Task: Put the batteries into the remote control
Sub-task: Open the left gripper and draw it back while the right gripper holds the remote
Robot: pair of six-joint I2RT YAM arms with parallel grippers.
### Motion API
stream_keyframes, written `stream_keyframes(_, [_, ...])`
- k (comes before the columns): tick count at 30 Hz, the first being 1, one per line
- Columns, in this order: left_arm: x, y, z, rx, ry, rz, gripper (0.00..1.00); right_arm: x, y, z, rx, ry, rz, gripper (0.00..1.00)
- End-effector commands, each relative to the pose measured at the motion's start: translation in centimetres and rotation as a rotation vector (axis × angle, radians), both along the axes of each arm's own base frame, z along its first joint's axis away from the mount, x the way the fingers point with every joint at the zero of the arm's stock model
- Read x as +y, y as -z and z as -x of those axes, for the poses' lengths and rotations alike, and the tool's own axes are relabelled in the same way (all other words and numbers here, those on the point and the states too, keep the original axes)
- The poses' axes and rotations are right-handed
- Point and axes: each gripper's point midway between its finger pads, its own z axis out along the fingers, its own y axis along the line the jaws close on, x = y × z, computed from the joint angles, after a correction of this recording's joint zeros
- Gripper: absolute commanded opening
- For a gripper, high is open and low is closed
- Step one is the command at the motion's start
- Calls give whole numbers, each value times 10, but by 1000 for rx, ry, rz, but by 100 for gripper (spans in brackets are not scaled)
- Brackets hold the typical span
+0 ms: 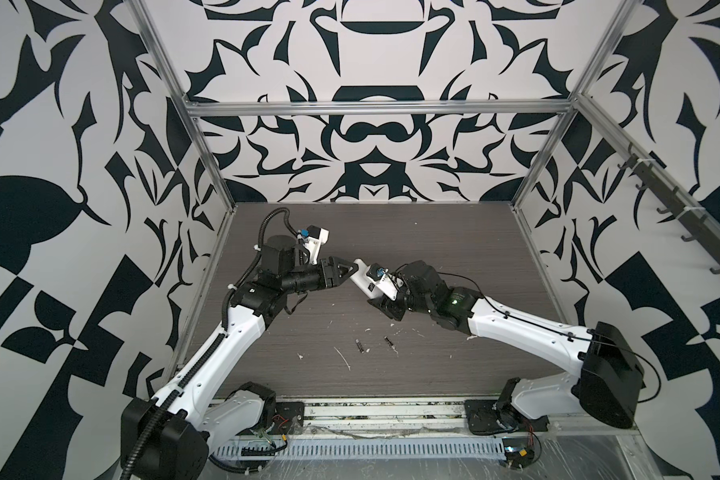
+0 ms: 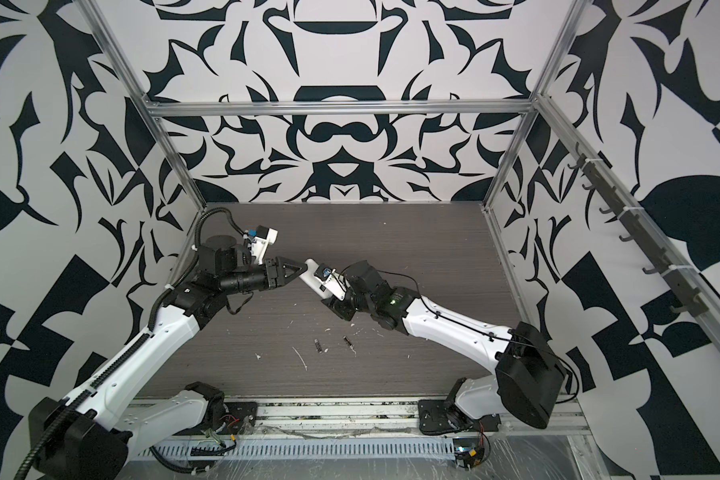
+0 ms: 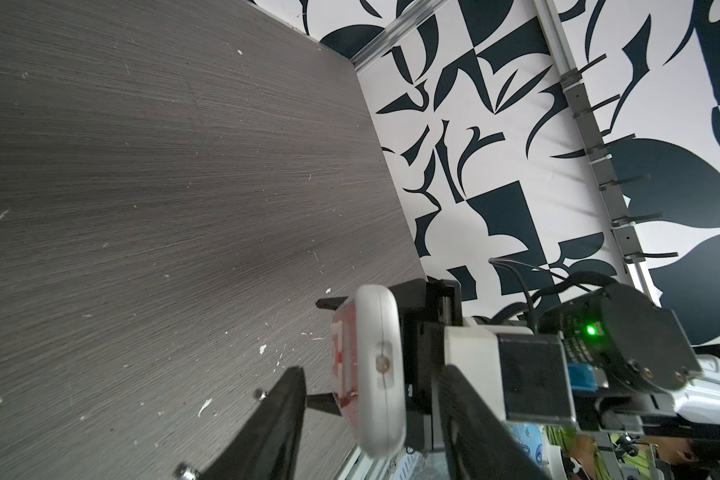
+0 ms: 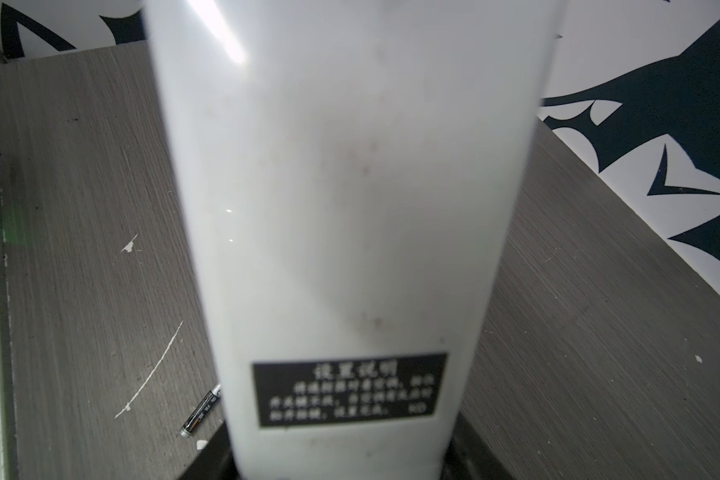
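The remote control (image 1: 360, 271) hangs above the middle of the table (image 1: 454, 249). The left gripper (image 1: 351, 268) straddles its 10 o'clock end; the right gripper (image 1: 377, 303) grips its 4 o'clock end. The batteries (image 1: 358, 345) lie on the table at 6 o'clock from it, apart, one at 3 o'clock of the other.

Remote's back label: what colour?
The remote control's label is black with pale text; right wrist view.
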Motion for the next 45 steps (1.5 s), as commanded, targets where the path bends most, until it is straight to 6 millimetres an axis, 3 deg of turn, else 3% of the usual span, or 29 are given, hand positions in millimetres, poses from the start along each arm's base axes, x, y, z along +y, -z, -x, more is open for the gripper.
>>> stream_keyframes(1, [-3,2,-2,-19,7,-2,51,7,-28,-4,-66,-2,-40,0])
stream_keyframes(13, [-12,16,-5,-3,18,-32,41,11,-28,-1,-72,-11,-32,0])
stream_keyframes(37, [-17,46,-4,42,23,-108,40,9,-22,-8,-108,32,24,0])
stream_keyframes(45, [-22,48,-2,51,42,-103,34,6,-22,-11,-129,56,43,0])
